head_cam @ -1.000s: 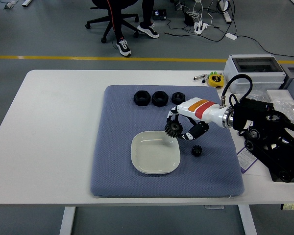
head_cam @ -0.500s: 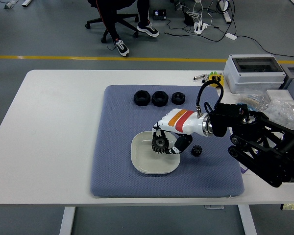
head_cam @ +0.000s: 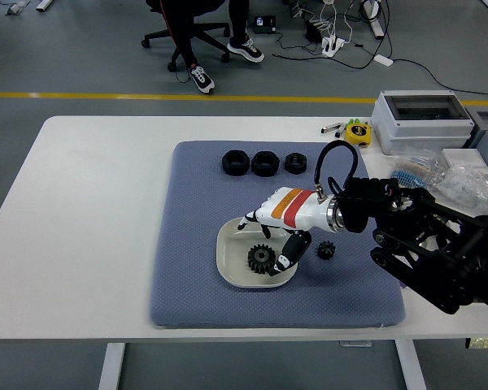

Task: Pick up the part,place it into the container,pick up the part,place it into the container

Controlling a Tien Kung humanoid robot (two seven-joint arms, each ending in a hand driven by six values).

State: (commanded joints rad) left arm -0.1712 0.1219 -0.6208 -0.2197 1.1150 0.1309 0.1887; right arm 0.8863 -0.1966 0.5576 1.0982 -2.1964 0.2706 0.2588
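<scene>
A large black gear (head_cam: pixel 261 258) lies inside the white square dish (head_cam: pixel 230 270) on the blue mat (head_cam: pixel 187 236). My right hand (head_cam: pixel 267 237), white with an orange stripe, hovers over the dish just above and right of the gear, its fingers spread and holding nothing. A small black gear (head_cam: pixel 326 249) lies on the mat right of the dish, beside my hand's thumb. Three black ring-shaped parts (head_cam: pixel 263 163) sit in a row at the mat's far edge. My left arm is out of view.
A grey box (head_cam: pixel 420 120) and plastic bags (head_cam: pixel 464 180) stand at the table's right. A yellow tape measure (head_cam: pixel 357 131) lies near the far edge. A person's legs and an office chair show on the floor beyond the table.
My right hand carried the large gear left and down over the dish, then opened. The gear now lies in the dish, free of the fingers.
</scene>
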